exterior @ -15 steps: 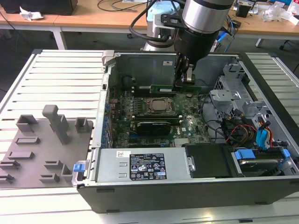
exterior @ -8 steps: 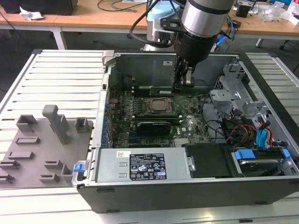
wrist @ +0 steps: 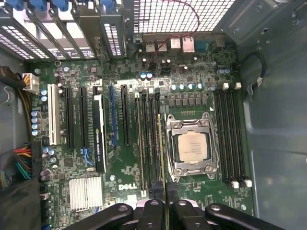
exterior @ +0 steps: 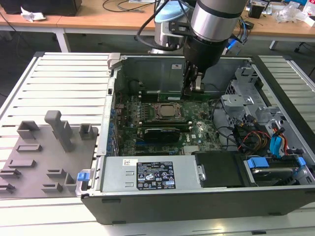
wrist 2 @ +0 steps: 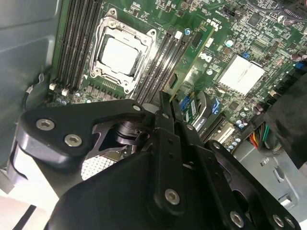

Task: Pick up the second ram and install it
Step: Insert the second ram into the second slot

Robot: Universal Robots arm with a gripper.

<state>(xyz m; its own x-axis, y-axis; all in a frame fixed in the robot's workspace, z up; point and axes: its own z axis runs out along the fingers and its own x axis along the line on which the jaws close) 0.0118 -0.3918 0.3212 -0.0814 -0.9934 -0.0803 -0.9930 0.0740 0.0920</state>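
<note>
My gripper (exterior: pixel 193 87) hangs inside the open computer case, above the motherboard and just behind the square processor socket (exterior: pixel 166 110). It is shut on the second ram (wrist: pixel 160 158), a thin green stick seen edge-on in the first wrist view, running alongside the socket (wrist: pixel 192 146) over the black slots (wrist: pixel 149 143) beside it. In the second wrist view the ram (wrist 2: pixel 194 57) reaches out from the fingertips (wrist 2: pixel 165 103) over the slots next to the socket (wrist 2: pixel 120 52). It sits above the slots, and whether it touches one I cannot tell.
A second bank of black slots (wrist: pixel 230 139) lies on the socket's other side. A grey fixture (exterior: pixel 49 142) sits outside the case at the exterior view's left. The power supply (exterior: pixel 152 174), drive cage (exterior: pixel 246 93) and cables (exterior: pixel 251 137) crowd the case's front and right.
</note>
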